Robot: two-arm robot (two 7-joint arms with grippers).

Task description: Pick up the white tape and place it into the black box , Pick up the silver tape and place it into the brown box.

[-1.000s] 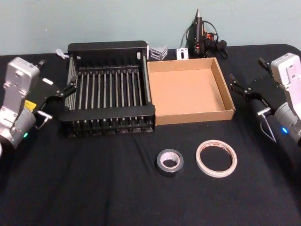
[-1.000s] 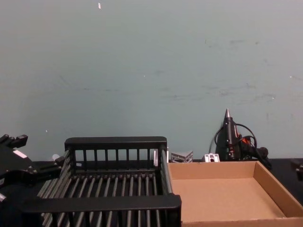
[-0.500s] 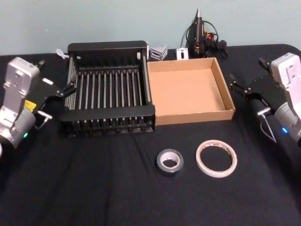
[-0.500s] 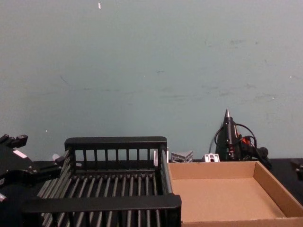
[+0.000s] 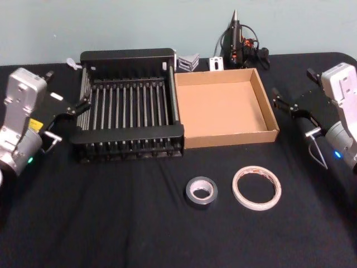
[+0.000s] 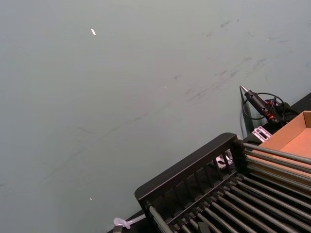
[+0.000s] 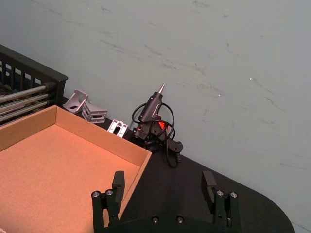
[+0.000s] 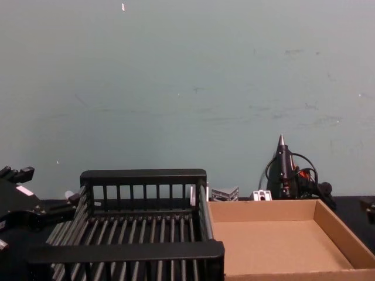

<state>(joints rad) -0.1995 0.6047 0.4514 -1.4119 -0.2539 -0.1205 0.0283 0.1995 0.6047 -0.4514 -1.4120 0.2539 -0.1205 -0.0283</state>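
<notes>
Nearby, white tape (image 5: 256, 187), silver tape (image 5: 201, 191), untouched

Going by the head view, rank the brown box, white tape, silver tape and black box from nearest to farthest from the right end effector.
From the right end effector:
1. brown box, just to its left.
2. white tape, toward the table's front.
3. silver tape, left of the white tape.
4. black box, beyond the brown box, toward the left arm.
</notes>
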